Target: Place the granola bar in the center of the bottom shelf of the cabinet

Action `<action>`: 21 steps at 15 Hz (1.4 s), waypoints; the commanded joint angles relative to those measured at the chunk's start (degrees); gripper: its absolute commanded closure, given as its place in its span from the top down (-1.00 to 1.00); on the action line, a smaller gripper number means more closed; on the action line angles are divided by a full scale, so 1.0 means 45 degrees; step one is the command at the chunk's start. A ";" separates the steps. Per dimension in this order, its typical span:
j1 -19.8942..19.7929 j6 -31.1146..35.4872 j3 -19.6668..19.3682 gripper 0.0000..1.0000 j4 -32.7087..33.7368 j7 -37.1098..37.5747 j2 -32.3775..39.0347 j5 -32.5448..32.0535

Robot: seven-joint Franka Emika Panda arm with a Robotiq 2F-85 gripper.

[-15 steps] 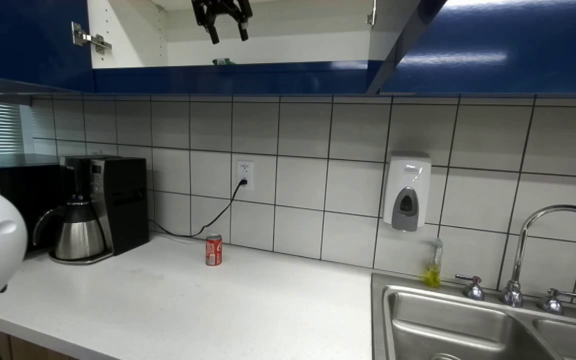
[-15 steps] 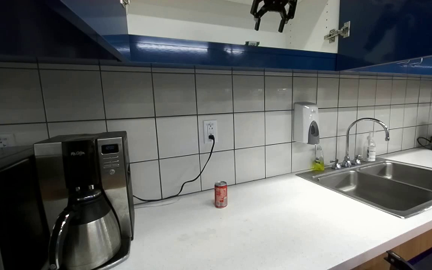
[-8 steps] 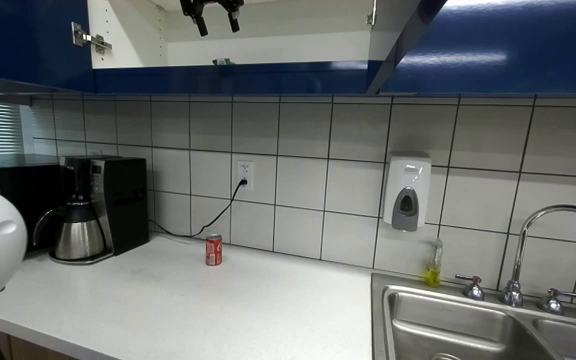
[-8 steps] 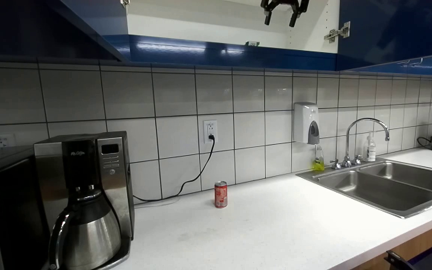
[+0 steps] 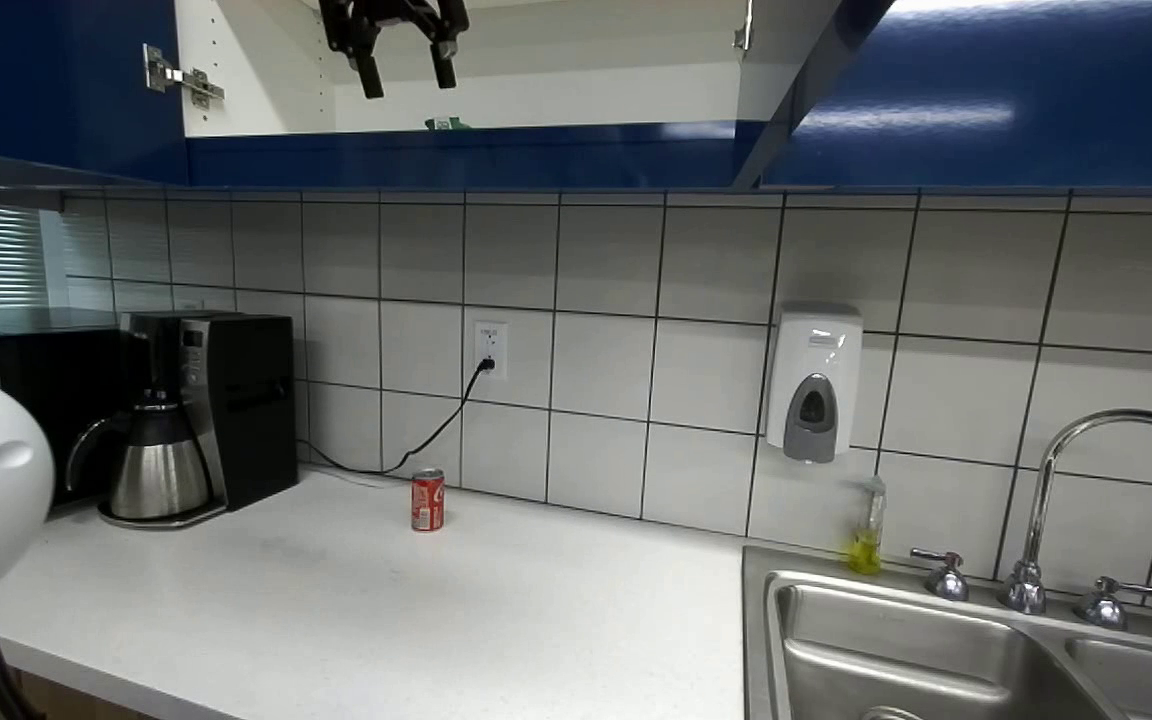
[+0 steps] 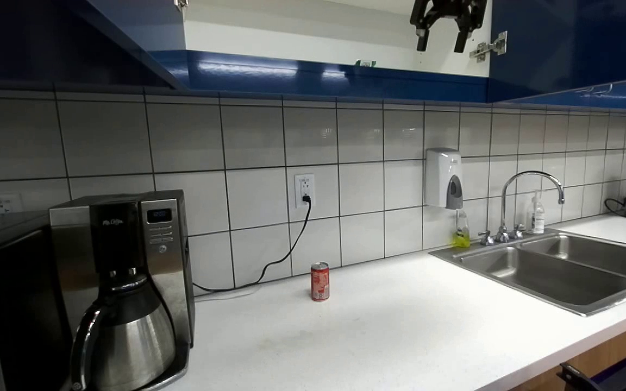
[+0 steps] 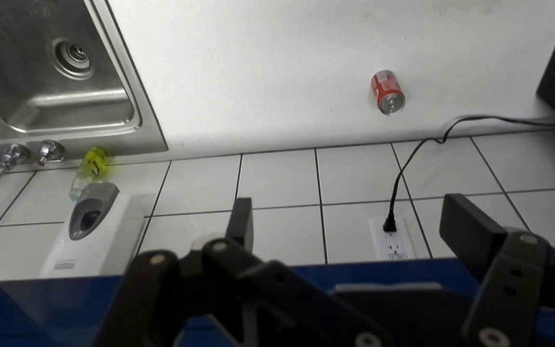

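Note:
The granola bar is a small green packet with a light mark. Its upper part shows above the cabinet's blue front edge in both exterior views (image 5: 447, 124) (image 6: 365, 63); the rest is hidden. The cabinet (image 5: 556, 155) (image 6: 318, 76) stands open, with a white interior. The top of its bottom shelf is hidden behind that edge. My gripper (image 5: 407, 78) (image 6: 442, 43) is open and empty, pointing down in front of the cabinet opening, higher than the bar and apart from it. In the wrist view, the fingers (image 7: 352, 226) are wide apart, with nothing between them; the bar is out of view.
A red can (image 5: 427, 500) stands on the white counter. A coffee maker (image 6: 123, 293) stands beside it. A sink (image 7: 113, 111) and a soap dispenser (image 5: 816, 385) are at the other side. An open blue door (image 6: 568, 43) hangs near the gripper.
My open gripper has moved sideways and looks larger, leftward in an exterior view and rightward in another, coming down. The granola bar has not moved.

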 commanded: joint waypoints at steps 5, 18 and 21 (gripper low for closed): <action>-0.0066 -0.1388 -0.0051 1.00 -0.2697 -0.1146 -0.1611 0.0039; -0.0100 -0.1593 0.0040 1.00 -0.5389 -0.1218 -0.1671 -0.0234; -0.0099 -0.1593 0.0041 1.00 -0.5390 -0.1218 -0.1703 -0.0235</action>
